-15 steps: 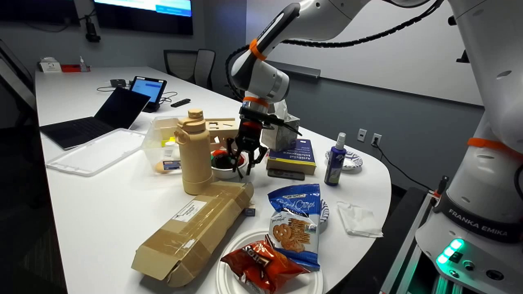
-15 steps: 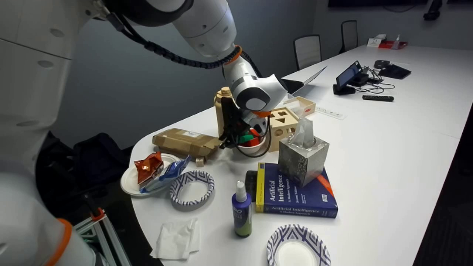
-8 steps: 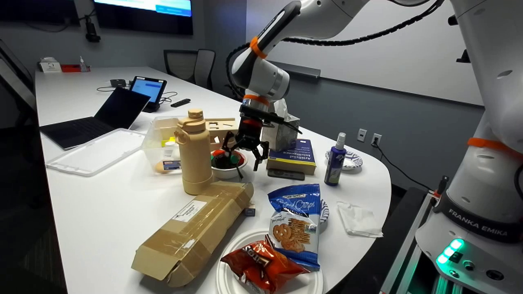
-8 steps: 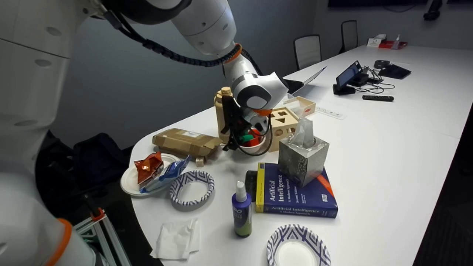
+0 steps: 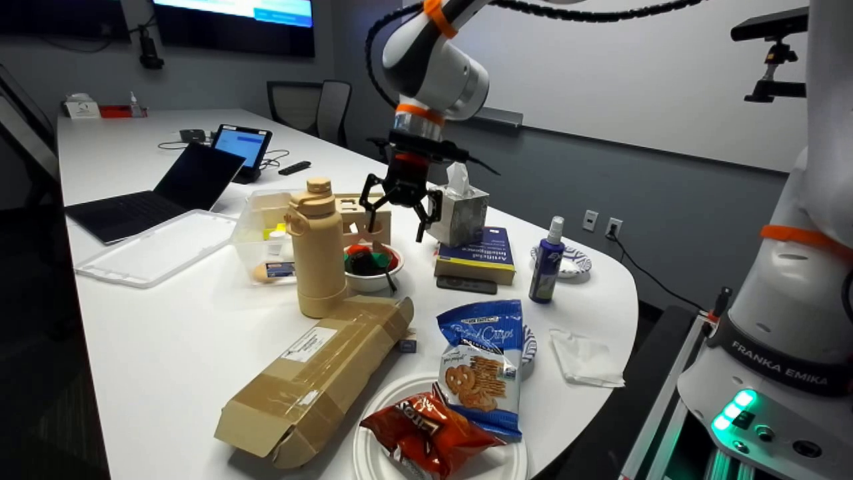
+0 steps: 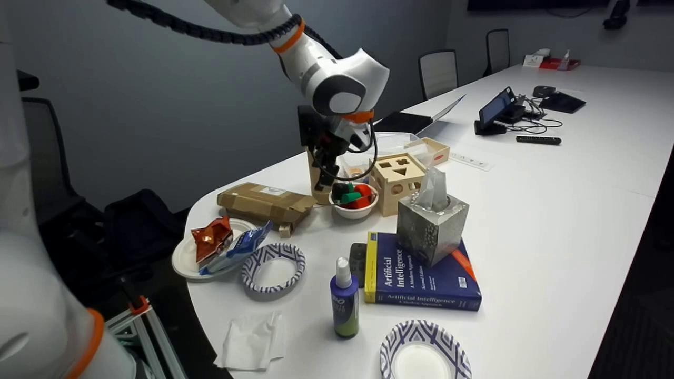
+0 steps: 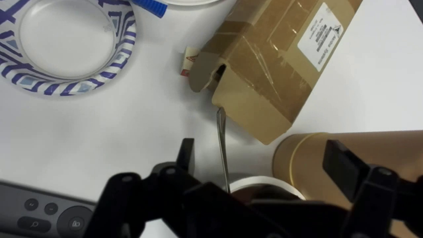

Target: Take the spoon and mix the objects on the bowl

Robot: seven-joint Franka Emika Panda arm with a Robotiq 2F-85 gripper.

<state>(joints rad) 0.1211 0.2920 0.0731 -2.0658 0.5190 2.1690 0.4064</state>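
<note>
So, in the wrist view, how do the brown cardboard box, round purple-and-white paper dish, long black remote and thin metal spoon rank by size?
By visible area:
1. cardboard box
2. paper dish
3. remote
4. metal spoon
The first three run out of frame, so full sizes are unsure.
</note>
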